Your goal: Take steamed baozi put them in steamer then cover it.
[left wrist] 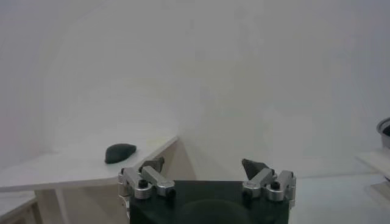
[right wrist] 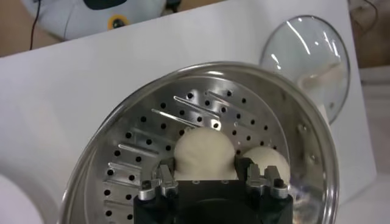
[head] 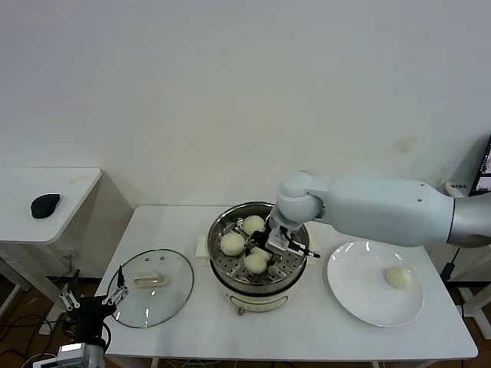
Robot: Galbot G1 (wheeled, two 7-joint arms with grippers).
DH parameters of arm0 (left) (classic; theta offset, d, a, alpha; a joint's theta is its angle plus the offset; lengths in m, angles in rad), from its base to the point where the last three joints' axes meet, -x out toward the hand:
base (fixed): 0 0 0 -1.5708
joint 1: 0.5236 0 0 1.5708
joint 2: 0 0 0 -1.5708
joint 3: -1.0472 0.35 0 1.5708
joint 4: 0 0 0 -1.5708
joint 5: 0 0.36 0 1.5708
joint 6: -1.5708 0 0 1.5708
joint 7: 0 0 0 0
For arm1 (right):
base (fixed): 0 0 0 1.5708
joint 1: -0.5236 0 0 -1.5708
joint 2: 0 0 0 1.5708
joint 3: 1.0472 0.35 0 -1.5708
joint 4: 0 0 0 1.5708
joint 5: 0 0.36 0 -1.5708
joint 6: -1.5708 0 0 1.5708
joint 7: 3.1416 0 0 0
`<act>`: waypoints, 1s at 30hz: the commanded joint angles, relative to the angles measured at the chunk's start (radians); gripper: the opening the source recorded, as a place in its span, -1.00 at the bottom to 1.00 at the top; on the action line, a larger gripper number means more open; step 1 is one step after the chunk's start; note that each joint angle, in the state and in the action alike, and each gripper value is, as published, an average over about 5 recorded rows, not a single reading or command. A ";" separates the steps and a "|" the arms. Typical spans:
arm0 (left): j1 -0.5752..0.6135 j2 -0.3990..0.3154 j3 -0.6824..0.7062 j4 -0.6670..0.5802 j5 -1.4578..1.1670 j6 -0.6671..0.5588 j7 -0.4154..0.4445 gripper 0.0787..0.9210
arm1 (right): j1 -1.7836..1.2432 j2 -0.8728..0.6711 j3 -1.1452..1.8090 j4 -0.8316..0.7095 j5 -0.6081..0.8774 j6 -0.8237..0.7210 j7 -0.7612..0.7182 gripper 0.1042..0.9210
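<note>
Here, the left gripper [head: 93, 300] hangs spread beside the surface [head: 176, 337], near the cover [head: 150, 287]. The right gripper [head: 270, 247] pinches one baozi [head: 256, 262] inside the steamer [head: 230, 284], beside two others; a fourth [head: 397, 277] sits on the plate [head: 360, 295].

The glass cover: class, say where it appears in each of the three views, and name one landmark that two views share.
Head view: the glass cover lies flat on the table, on the robot's left of the steamer.
Left wrist view: not in it.
Right wrist view: beyond the steamer's rim, partly cut off.
Shared landmark: the steamer.
</note>
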 commanded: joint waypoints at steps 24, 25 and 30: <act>-0.018 0.052 0.005 0.000 -0.003 -0.009 0.001 0.77 | 0.150 -0.442 0.122 0.097 0.272 -0.559 -0.068 0.76; -0.020 0.055 0.006 -0.001 -0.004 -0.009 0.001 0.77 | 0.142 -0.480 0.125 0.109 0.275 -0.584 -0.069 0.76; -0.028 0.066 0.017 -0.001 -0.007 -0.009 0.001 0.77 | 0.056 -0.631 0.159 0.139 0.224 -0.605 -0.081 0.76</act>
